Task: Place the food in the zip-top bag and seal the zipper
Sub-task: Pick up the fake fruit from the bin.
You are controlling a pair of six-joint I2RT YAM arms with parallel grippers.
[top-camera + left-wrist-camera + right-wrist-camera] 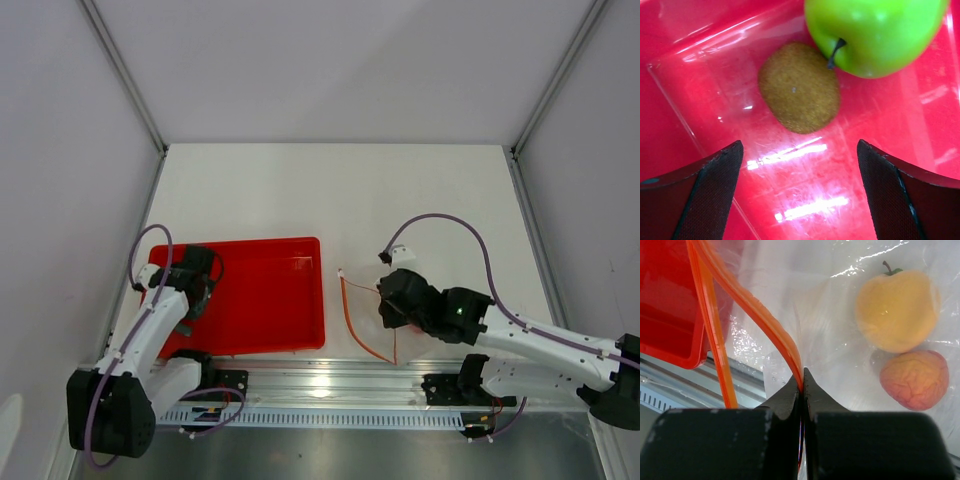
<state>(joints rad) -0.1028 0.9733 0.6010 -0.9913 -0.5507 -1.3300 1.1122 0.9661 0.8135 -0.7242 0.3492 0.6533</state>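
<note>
While pinching zipper [765,325] with right hand [802,385], holds zip-top bag [840,355] on desk [400,190], yellow fruit [896,310] and peach [914,380] inside; hovers spread left hand [799,150] over green apple [880,35], kiwi [799,87] in red tray [900,130]. Half done, unsealed.

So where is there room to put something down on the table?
The widest bare patch is the table beyond the tray and bag, up to the back wall. The tray's right half looks bare too. It's crowded at the tray's left end, where the left gripper hangs over the kiwi and apple, and at the bag, where the right gripper pinches the zipper.
</note>
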